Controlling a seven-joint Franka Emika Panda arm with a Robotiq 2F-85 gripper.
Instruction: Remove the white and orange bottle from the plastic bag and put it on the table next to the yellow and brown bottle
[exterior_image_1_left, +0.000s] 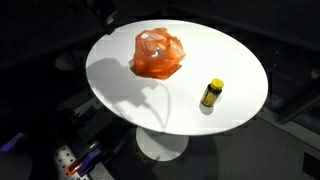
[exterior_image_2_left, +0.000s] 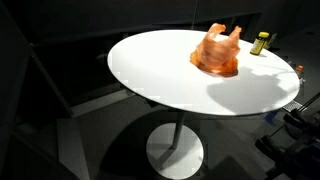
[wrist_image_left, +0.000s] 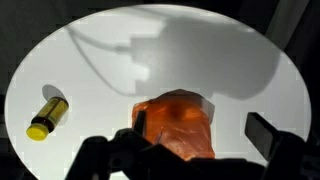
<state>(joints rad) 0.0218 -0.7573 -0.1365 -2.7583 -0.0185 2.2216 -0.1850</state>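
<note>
We see a round white table (exterior_image_1_left: 230, 60). An orange plastic bag (exterior_image_1_left: 160, 60) sits toward its eleven o'clock. The gripper (wrist_image_left: 200, 128) hangs over the bag, jaws spread wide. The yellow and brown bottle (exterior_image_1_left: 211, 94) stands at the bag's four o'clock. The white and orange bottle (exterior_image_1_left: 152, 42) seems to be the pale patch inside the bag's mouth.

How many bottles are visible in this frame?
1: the yellow and brown bottle, on the table apart from the orange plastic bag; another may be hidden inside that bag.
</note>
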